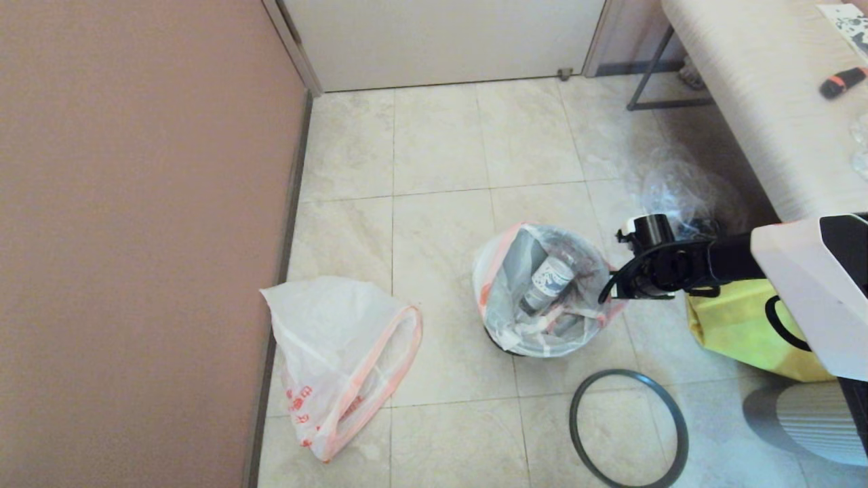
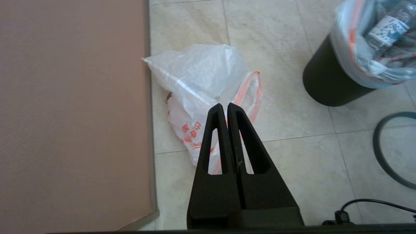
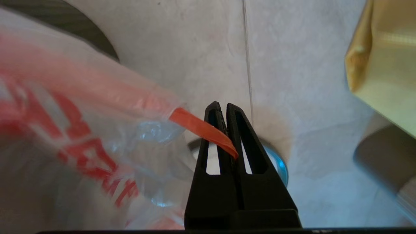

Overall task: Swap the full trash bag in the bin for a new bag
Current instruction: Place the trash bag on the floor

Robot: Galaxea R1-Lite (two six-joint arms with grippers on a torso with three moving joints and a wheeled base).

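Right gripper [image 3: 224, 107]: fingers pressed together, pinching an orange strip at the rim of the full trash bag [image 3: 81, 136]. In the head view this gripper [image 1: 605, 293] sits right of centre, at the right edge of the bag's mouth.

Left gripper [image 2: 224, 106]: fingers pressed together, holding nothing. It hangs above the new bag [image 2: 208, 97] without touching it, and does not appear in the head view.

Count:
- One bin [image 1: 505, 346], black, just right of centre in the head view, with the full trash bag [image 1: 542, 285] seated inside it and folded over its rim. One bottle [image 1: 548, 281] lies tilted inside the bag.
- One new bag [image 1: 339, 359], limp on the floor tiles at lower left, beside the wall [image 1: 135, 237].
- One dark grey hoop [image 1: 629, 428], flat on the floor at lower centre right, apart from the bin.
- One yellow bag [image 1: 736, 325], at the right behind the right arm.
- One clear crinkled bag [image 1: 678, 193], above the right gripper.

View differences: only the right wrist view shows the strip caught between the fingers; the head view shows the gripper's place but not the grip. The left wrist view best shows the bin's outer black wall [image 2: 328, 84]. The hoop [image 2: 390, 152] appears there in part, at the right edge.
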